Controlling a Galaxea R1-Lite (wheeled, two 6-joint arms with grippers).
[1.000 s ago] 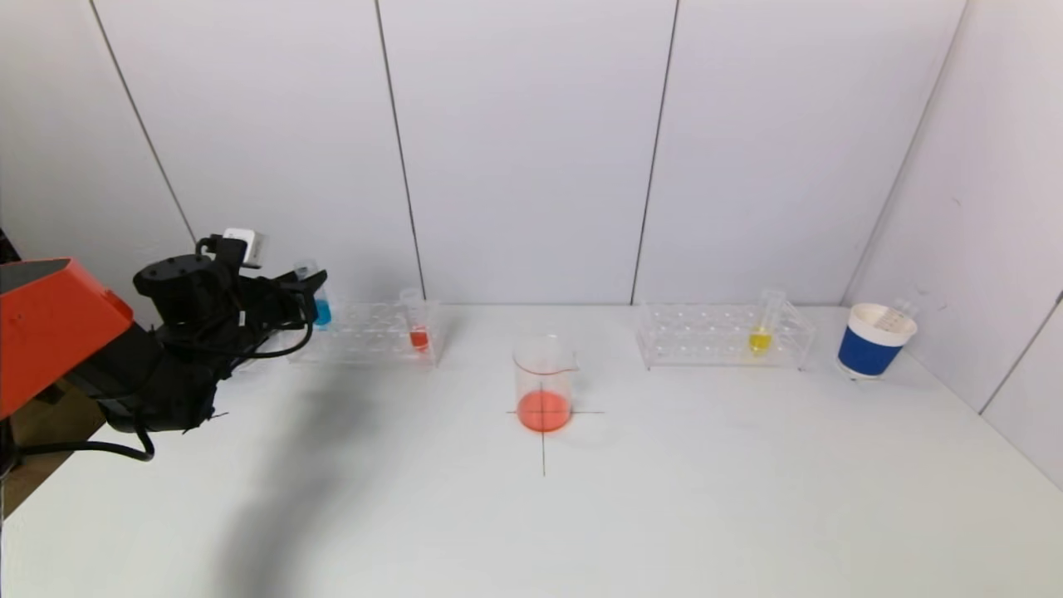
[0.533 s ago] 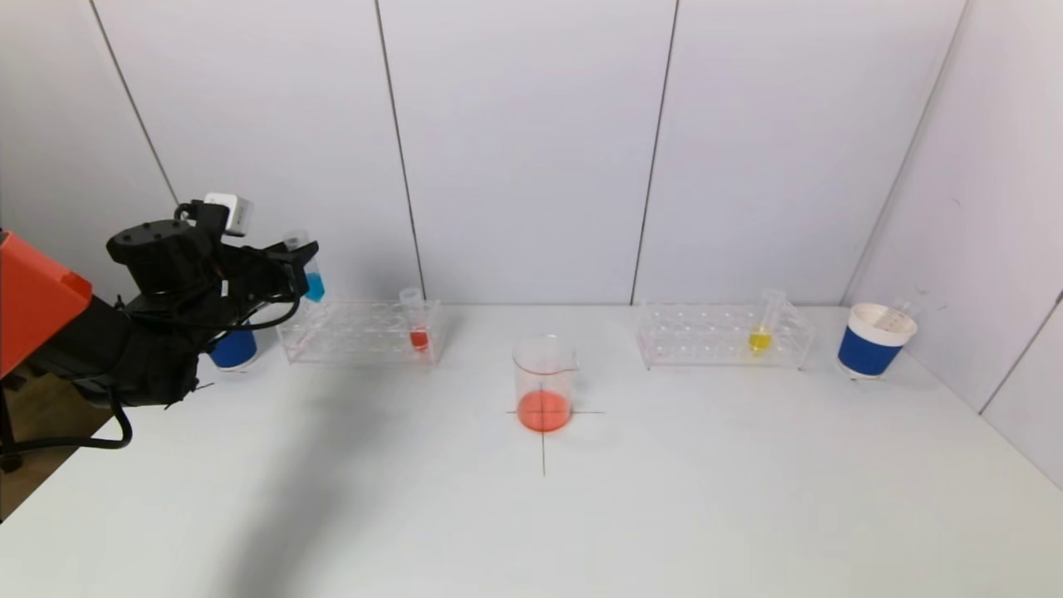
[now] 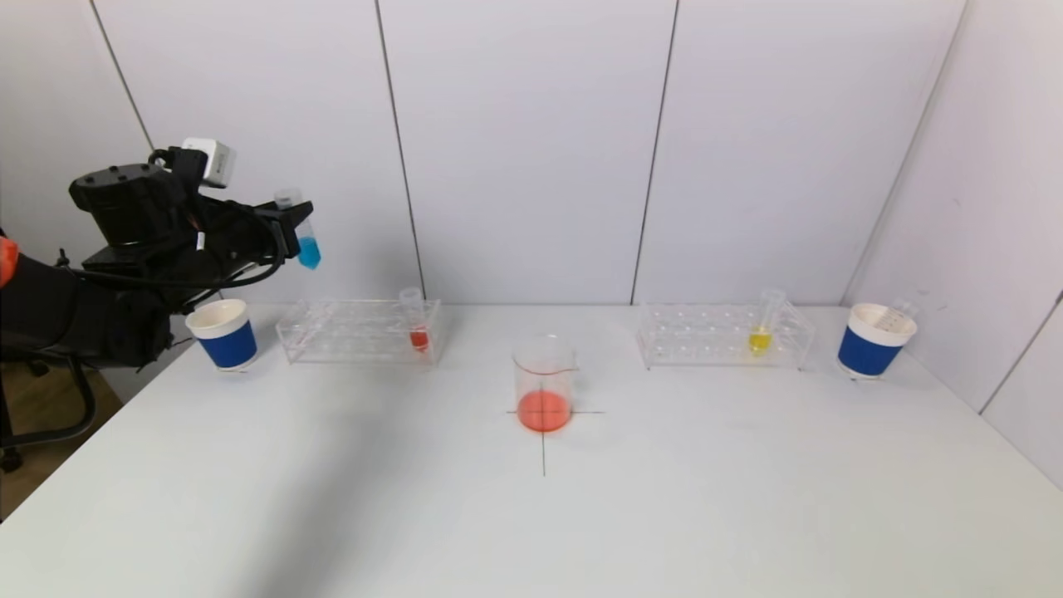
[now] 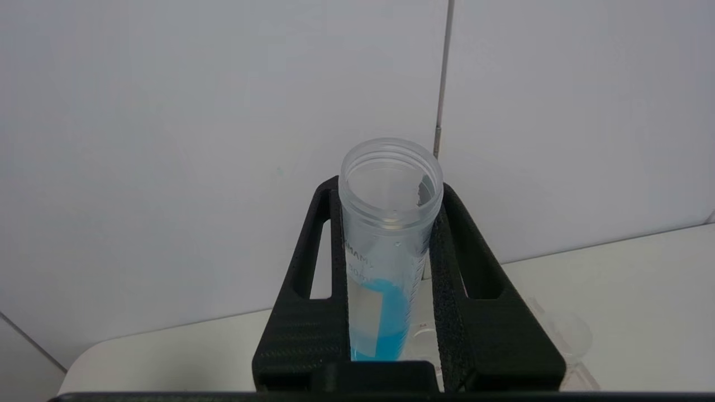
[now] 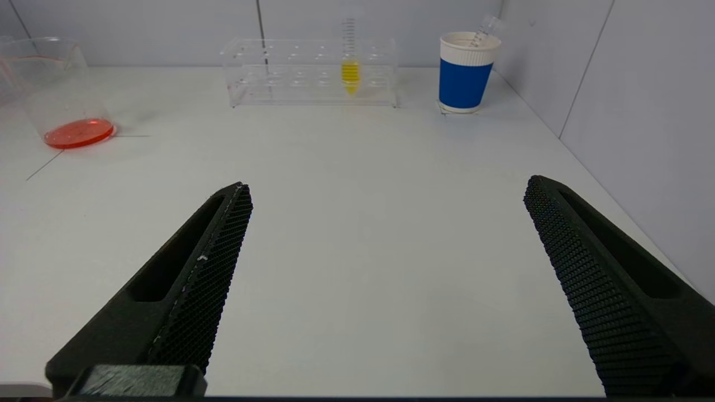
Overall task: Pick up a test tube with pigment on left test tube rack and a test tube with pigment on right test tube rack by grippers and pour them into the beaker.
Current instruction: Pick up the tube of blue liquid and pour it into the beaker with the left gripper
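Observation:
My left gripper point(image 3: 292, 226) is shut on a clear test tube with blue pigment point(image 3: 306, 244), held upright high above the left end of the left rack point(image 3: 357, 332). In the left wrist view the black fingers point(image 4: 329, 251) clamp the blue tube point(image 4: 385, 279) on both sides. A tube with red pigment point(image 3: 418, 332) stands in the left rack. A tube with yellow pigment point(image 3: 760, 335) stands in the right rack point(image 3: 722, 336). The beaker point(image 3: 544, 390) at the table's middle holds red liquid. My right gripper point(image 5: 385, 190) is open over bare table, out of the head view.
A blue and white paper cup point(image 3: 222, 334) stands left of the left rack. Another such cup point(image 3: 876, 340) with an empty tube in it stands right of the right rack, near the right wall. A black cross is marked under the beaker.
My left gripper has lifted the blue tube up out of the left rack and a little leftward. The left paper cup has come into view. The right gripper has not moved.

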